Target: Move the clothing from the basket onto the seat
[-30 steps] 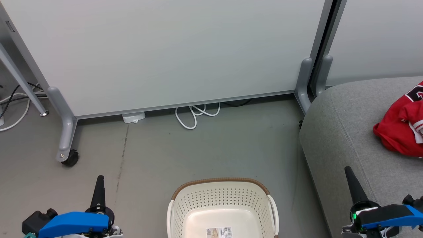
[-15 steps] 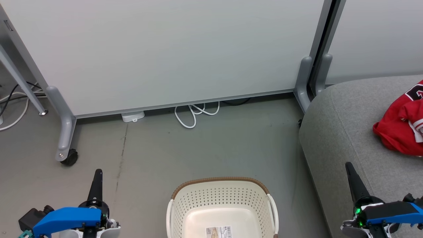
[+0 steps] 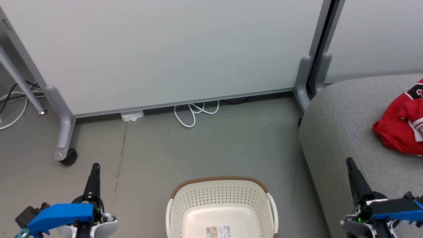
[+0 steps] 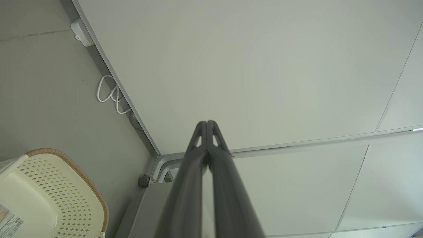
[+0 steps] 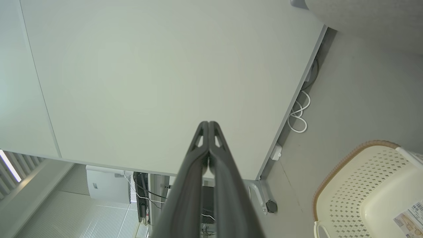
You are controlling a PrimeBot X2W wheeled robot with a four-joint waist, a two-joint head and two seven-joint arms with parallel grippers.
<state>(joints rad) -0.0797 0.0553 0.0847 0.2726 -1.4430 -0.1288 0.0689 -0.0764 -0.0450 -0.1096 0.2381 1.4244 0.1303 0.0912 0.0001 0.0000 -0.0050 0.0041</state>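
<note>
The cream basket (image 3: 221, 205) with its brown rim stands on the floor at the bottom centre of the head view, holding no clothing, only a label on its base. Red clothing (image 3: 401, 127) lies bunched on the grey seat (image 3: 343, 132) at the right edge. My left gripper (image 3: 95, 167) points up at the lower left, shut and holding nothing. At the lower right my right gripper (image 3: 349, 162) is also shut, over the seat's front corner. The basket (image 4: 49, 195) also lies at the lower left of the left wrist view, and the basket (image 5: 373, 191) at the right wrist view's lower right.
A pale partition panel (image 3: 172, 49) on grey legs with a caster (image 3: 67, 158) stands behind the basket. White cable loops (image 3: 191, 114) and a small white box (image 3: 132, 115) lie at its foot. More cables (image 3: 13, 99) trail at the far left.
The whole head view has shifted slightly, so the camera has moved. Both grippers have edged upward in the picture and stay shut. The basket and the clothing lie as before.
</note>
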